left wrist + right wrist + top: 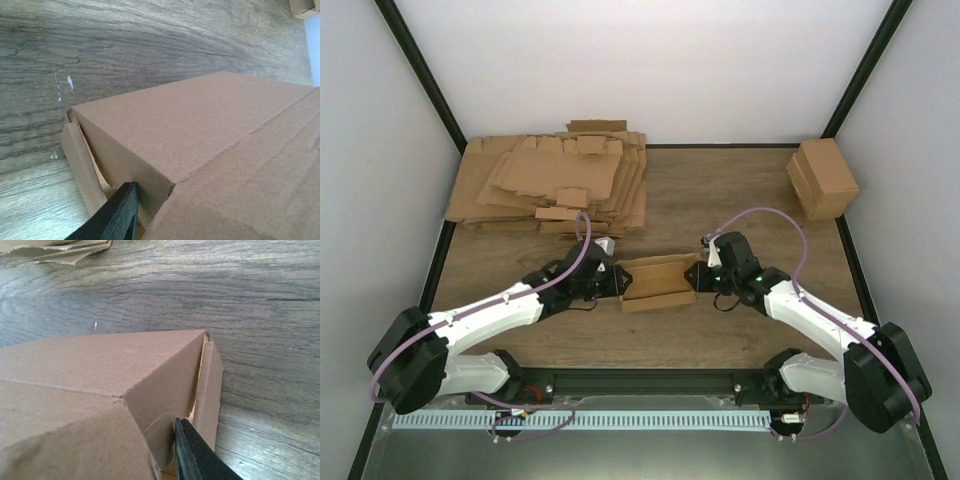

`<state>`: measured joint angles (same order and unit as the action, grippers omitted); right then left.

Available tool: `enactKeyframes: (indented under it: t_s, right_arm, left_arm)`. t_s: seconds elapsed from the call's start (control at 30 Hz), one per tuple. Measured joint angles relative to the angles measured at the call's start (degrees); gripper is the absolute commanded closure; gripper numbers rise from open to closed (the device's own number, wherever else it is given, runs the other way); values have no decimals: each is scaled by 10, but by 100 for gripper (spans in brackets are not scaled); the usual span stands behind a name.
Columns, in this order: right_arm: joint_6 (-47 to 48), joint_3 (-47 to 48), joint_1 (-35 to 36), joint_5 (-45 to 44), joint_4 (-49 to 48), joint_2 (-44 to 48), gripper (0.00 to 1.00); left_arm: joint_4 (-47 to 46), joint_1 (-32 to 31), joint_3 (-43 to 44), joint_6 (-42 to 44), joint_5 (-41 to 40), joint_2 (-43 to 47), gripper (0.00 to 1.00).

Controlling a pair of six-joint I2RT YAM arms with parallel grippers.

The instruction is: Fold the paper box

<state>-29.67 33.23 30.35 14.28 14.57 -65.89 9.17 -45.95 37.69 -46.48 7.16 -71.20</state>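
Observation:
The paper box [658,283] is a partly folded brown carton lying mid-table, its long lid panel raised. My left gripper [618,283] is at its left end and my right gripper [698,278] is at its right end. In the left wrist view the box [200,130] fills much of the frame. One black finger [120,212] lies against its end wall, inside a loose flap [80,165], and the other finger is hidden behind the cardboard. In the right wrist view the box [100,370] shows the same way. One finger [192,455] lies between the end wall and a flap [207,390].
A thick pile of flat brown cardboard sheets [555,185] lies at the back left, its edge also in the right wrist view [55,252]. A blocky brown carton [822,178] stands at the back right. White walls enclose the wooden table [720,200].

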Motion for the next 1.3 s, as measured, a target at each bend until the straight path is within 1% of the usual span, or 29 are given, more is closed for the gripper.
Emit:
enactKeyframes:
  t_s: [0.03,0.1,0.23,0.3,0.33,0.4,0.63,0.73,0.83,0.9,0.93,0.97,1.03,1.13,1.23,1.3]
  right_arm:
    - [0,-1,1,-2,0,2,84]
    - [0,-4,2,-8,1,7,84]
    - [2,-5,3,-22,4,15,86]
    - [3,-9,3,-28,3,18,86]
    - [3,-12,3,-31,1,18,86]
    - [3,-18,3,-35,-1,18,87]
    - [7,-33,11,-44,-16,26,87]
    - [7,-34,19,-50,-19,26,85]
    - [7,-34,25,-55,-20,26,82]
    - [7,-34,26,-57,-20,26,78]
    - [7,-34,27,-58,-19,26,70]
    - [7,-34,28,-61,-13,28,66]
    - [9,-34,29,-64,-2,34,58]
    - [4,-35,29,-64,11,48,51]
    - [-2,-38,30,-59,23,66,37]
    - [-8,-44,30,-46,32,82,31]
  left_arm:
    - [1,-1,0,0,-3,0,64]
    - [6,-2,0,3,-8,0,45]
    - [34,-6,0,9,-18,13,13]
    - [56,-9,0,14,-21,34,4]
    - [71,-9,0,14,-22,53,1]
    - [88,-10,0,18,-20,78,0]
    - [168,-10,16,18,-29,215,1]
    - [180,-6,44,22,-28,220,5]
    - [174,4,81,39,-10,176,10]
    - [165,9,105,60,9,126,14]
    - [157,10,113,69,19,100,21]
    - [140,10,125,93,49,44,22]
    - [134,10,129,110,76,9,24]
    - [118,10,132,134,113,-44,27]
    - [107,10,128,148,131,-72,28]
    - [101,10,123,155,137,-83,28]
